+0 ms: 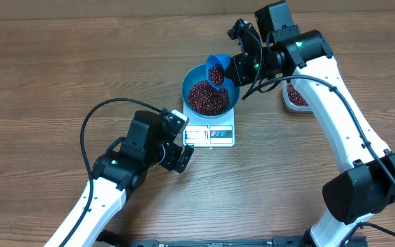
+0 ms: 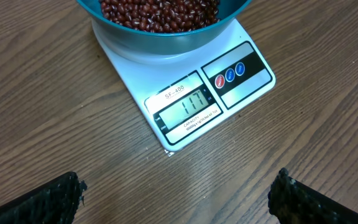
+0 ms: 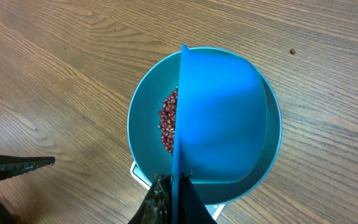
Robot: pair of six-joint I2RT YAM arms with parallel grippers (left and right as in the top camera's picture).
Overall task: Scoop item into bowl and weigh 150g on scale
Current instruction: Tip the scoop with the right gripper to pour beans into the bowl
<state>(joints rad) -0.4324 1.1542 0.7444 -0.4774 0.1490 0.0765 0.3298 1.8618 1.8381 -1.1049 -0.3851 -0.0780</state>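
The white scale (image 1: pixel 210 132) (image 2: pixel 185 93) carries a plate reading "SF-400" above its display, which shows 117; the line of small print under the display begins "CAPACITY", and the rest is too fine to read. Beside the display, a dark panel holds three round buttons, one red and two blue. The blue bowl (image 1: pixel 187 82) (image 2: pixel 166 40) (image 3: pixel 143 106) stands on the scale's platform, and the dark red beans (image 1: pixel 208 97) (image 2: pixel 160 12) (image 3: pixel 168 118) lie heaped inside it. Above the bowl's far side from the display, the right pincer (image 1: pixel 242 65) (image 3: pixel 169 199) is clenched on a small blue scoop (image 1: pixel 216 65) (image 3: pixel 222 112), tipped mouth-down with beans at its lip; from the right wrist the scoop hides most of the bowl's inside. The left pincer (image 1: pixel 178 143) (image 2: pixel 179 205) hangs released just left of the scale's display edge, fingers spread wide and touching nothing. A clear tub (image 1: pixel 295 96) of beans sits on the table (image 1: pixel 60 62) right of the scale, half covered by the right arm. One stray bean (image 3: pixel 293 51) lies on the table beyond the bowl
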